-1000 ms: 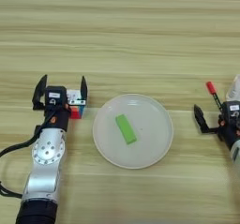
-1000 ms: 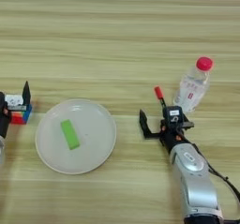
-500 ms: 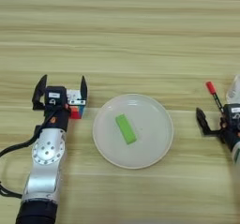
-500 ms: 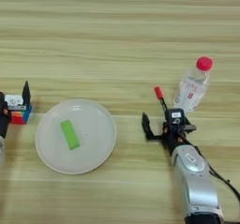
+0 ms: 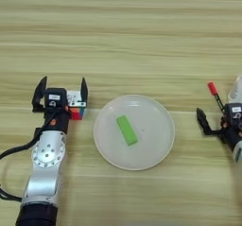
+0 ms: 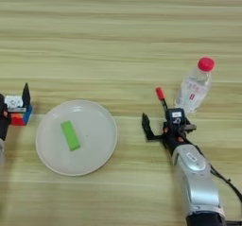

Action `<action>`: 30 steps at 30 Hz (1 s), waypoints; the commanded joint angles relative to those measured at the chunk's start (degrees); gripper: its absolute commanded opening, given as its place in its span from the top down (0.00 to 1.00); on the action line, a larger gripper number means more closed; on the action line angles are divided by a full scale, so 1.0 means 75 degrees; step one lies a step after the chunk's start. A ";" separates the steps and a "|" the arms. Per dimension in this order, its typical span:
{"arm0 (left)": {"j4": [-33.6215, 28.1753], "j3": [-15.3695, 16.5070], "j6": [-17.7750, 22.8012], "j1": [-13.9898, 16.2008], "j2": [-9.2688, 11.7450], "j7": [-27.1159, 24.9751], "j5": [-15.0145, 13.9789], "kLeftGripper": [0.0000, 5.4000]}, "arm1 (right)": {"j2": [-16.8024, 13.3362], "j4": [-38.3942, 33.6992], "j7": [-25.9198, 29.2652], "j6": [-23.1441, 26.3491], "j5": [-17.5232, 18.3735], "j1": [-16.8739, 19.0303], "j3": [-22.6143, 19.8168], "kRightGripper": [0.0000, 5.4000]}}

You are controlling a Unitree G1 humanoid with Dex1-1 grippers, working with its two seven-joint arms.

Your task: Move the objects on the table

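Your left gripper (image 5: 60, 91) gapes wide beside the puzzle cube (image 5: 75, 105); your right gripper (image 6: 166, 125) spreads open around the pen (image 6: 162, 99) on the wooden bench (image 5: 123, 36).

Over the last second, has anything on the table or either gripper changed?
Nothing has visibly moved. The left gripper is open at the puzzle cube as before, the right gripper is open by the pen, and the green block lies on the plate.

Light wooden table (image 5: 142, 31) fills the view; horizontal grain stripes run across it, evenly lit throughout.
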 commanded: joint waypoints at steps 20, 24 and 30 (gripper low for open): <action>-0.0140 -0.0063 0.0062 0.0026 -0.0032 0.0047 0.0095 0.00 | -0.0032 0.0272 0.0195 0.0249 -0.0012 0.0079 0.0250 0.48; -0.0157 -0.0063 0.0070 0.0033 -0.0029 0.0048 0.0095 0.00 | -0.0028 0.0267 0.0179 0.0242 -0.0012 0.0083 0.0243 0.58; -0.0158 -0.0067 0.0071 0.0035 -0.0022 0.0057 0.0094 0.00 | -0.0029 0.0274 0.0180 0.0222 -0.0006 0.0079 0.0237 0.70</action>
